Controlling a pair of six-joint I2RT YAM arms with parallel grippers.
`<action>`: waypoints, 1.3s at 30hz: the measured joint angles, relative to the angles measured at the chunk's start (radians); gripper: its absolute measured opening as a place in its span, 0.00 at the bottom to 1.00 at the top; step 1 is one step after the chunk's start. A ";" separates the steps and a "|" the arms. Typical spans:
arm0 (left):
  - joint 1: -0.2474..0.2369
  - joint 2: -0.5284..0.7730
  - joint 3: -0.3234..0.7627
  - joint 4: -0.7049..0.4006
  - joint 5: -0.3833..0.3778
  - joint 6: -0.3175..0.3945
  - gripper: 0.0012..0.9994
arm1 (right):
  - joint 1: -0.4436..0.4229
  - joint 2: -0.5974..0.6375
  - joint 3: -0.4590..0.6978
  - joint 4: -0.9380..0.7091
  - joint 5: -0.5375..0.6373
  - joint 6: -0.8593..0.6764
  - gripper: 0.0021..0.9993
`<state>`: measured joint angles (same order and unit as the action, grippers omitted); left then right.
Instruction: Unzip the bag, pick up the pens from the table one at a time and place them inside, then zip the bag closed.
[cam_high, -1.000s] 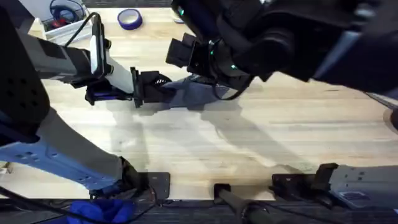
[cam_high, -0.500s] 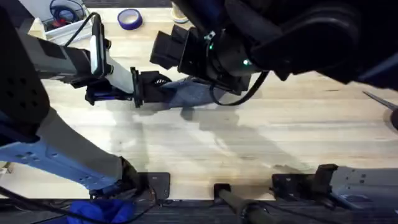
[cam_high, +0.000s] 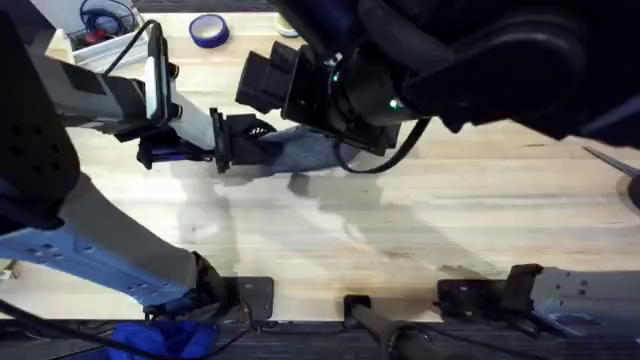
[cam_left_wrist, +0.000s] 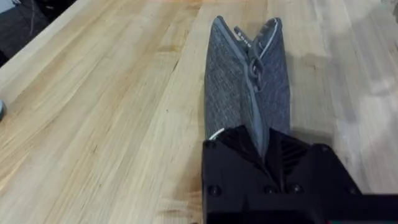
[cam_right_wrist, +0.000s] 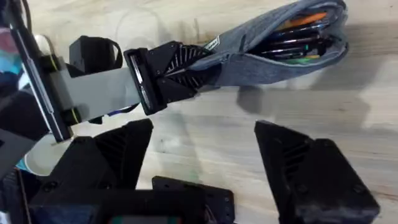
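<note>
Open table (cam_high: 420, 220) from 3 to 9 o'clock of bag (cam_high: 305, 152); right arm (cam_high: 440, 60) overhead; tape (cam_high: 208, 31) at 11.

A grey-blue pencil pouch (cam_left_wrist: 245, 87) of coarse, heathered woven cloth, matt throughout, lies on a light butcher-block worktop (cam_left_wrist: 106, 124) of smooth, faintly satin wood with clear plank grain. The pouch's zipper (cam_left_wrist: 252, 59) runs along a pale fabric tape with a small metal-looking pull. Inside the open mouth, glossy plastic pens (cam_right_wrist: 305, 40) show dark, green and orange barrels. The left gripper (cam_right_wrist: 174, 74) clamping the pouch's end is matt black plastic, its fingers ribbed. The right gripper (cam_right_wrist: 205, 168) has the same dull black moulded finish.
</note>
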<state>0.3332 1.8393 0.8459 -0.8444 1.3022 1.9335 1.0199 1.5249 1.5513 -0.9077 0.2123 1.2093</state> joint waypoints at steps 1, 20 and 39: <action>0.000 0.000 0.000 0.000 0.000 0.000 0.04 | 0.000 0.000 0.000 0.000 0.000 0.002 1.00; 0.000 0.000 0.000 0.000 0.000 0.000 0.04 | 0.000 0.119 0.004 0.001 0.042 0.079 1.00; 0.000 0.000 0.000 0.000 0.000 0.000 0.04 | 0.000 0.214 0.004 0.082 0.162 0.127 1.00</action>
<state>0.3332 1.8393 0.8459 -0.8444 1.3022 1.9335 1.0199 1.7386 1.5551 -0.8254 0.3747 1.3360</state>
